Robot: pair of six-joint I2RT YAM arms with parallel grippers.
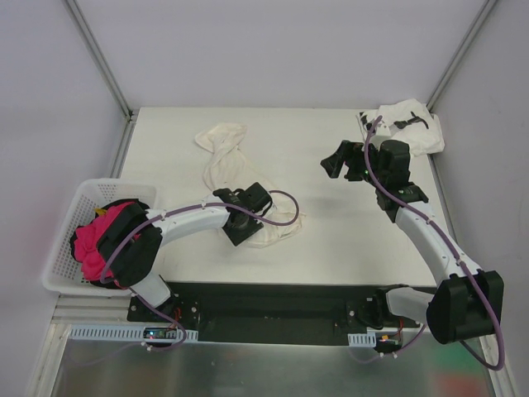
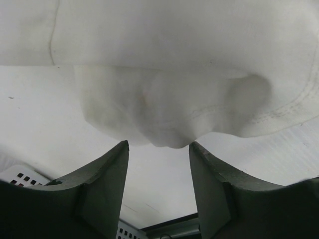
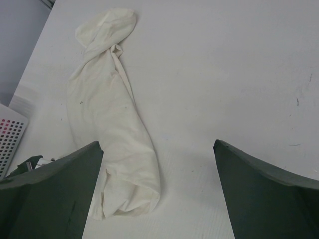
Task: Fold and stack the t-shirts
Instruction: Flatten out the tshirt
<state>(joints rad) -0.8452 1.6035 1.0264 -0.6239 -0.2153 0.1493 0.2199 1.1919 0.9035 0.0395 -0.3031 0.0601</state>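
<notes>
T-shirt in plain cream-white [image 1: 223, 161] lies rumpled in a long, twisted strip on the left half of the white table [image 1: 331, 240], stretching from the far side toward the near edge. The left gripper [image 2: 158, 149] sits low over the shirt's near end. Its two fingers stand parted and clamp nothing, a soft bulge of stitched cloth sits right at their tips, and bare table shows through the gap between them. The right gripper [image 3: 157, 144] hangs above open table right of centre with its jaws spread wide and nothing held. It faces the cream shirt but is well apart from it. A second t-shirt, white with small black printed marks [image 1: 409, 124], rests as a folded bundle in the table's far right corner, just behind the right gripper. At the table's near left corner, beside the left arm, a white latticed plastic basket [image 1: 62, 248] holds a heap of bright pink cloth [image 1: 91, 240].
</notes>
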